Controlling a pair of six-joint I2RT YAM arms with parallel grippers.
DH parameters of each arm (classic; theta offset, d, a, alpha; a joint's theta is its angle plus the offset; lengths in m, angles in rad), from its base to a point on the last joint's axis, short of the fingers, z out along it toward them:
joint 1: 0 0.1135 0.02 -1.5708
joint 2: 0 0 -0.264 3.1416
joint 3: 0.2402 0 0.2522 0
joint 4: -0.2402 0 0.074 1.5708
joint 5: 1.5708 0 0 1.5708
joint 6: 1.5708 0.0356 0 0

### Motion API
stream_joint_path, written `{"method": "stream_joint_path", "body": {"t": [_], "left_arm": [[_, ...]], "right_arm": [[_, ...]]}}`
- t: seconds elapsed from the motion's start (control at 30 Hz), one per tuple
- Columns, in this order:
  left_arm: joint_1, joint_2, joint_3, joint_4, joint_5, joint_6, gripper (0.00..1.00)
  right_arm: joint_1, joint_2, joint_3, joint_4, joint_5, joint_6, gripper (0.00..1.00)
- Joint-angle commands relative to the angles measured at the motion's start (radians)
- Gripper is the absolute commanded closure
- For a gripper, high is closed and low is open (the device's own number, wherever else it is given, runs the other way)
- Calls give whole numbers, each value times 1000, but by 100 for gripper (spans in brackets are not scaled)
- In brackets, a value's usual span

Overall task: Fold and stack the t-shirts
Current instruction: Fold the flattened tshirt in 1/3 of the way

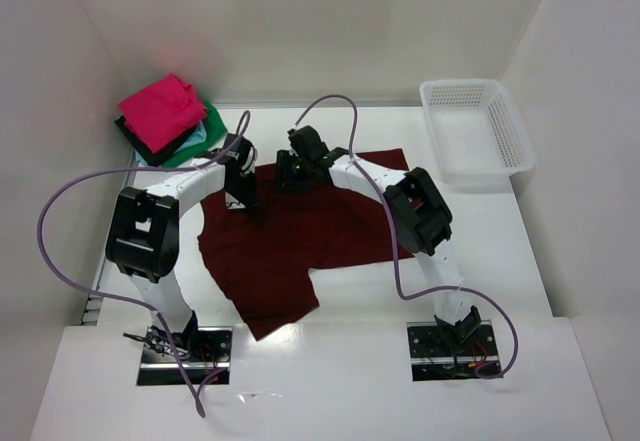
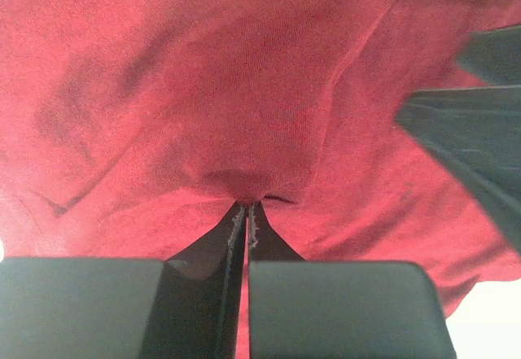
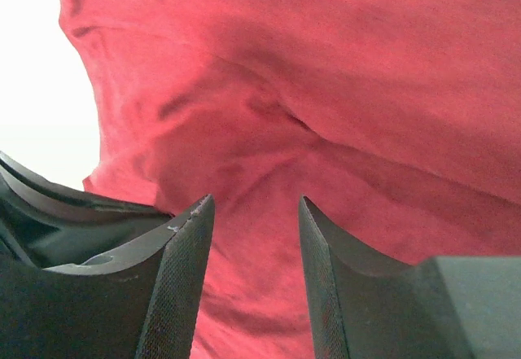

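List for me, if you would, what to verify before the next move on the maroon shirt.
1. Left gripper shut on the maroon shirt: ok, a tuck of cloth is pinched in it.
2. Right gripper gripping the shirt: not ok, its jaws stand open with cloth beyond them.
3. Only one layer pinched at the left: cannot tell.
4. Folded stack, pink shirt on top, apart from the maroon shirt: ok, in the far left corner.
5. Basket clear of the maroon shirt: ok, at the far right.
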Motion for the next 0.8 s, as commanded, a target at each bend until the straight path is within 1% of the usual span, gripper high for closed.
{"method": "stream_joint_path", "body": {"t": [0.0,0.07,0.17,0.37,0.63,0.67,0.7,0.73,0.77], "left_arm": [[52,-77,-4,14,147,11,96],[79,-86,5,14,185,20,98],[90,-86,5,14,205,20,98],[99,-77,5,5,214,30,98],[118,-68,-4,14,239,57,98],[130,-68,-14,14,251,57,98],[130,-68,-14,14,251,57,98],[130,-68,-14,14,262,57,98],[142,-68,-14,14,262,57,98]], "right_arm": [[39,47,68,38,-34,24,49],[39,47,68,38,-43,33,49],[62,56,77,38,-43,33,49],[82,68,76,24,-43,42,51],[82,79,65,52,-20,93,51],[82,79,65,52,-20,106,48],[82,79,65,61,-10,107,48],[82,79,65,61,-9,120,45],[82,79,65,70,-9,120,40]]}}
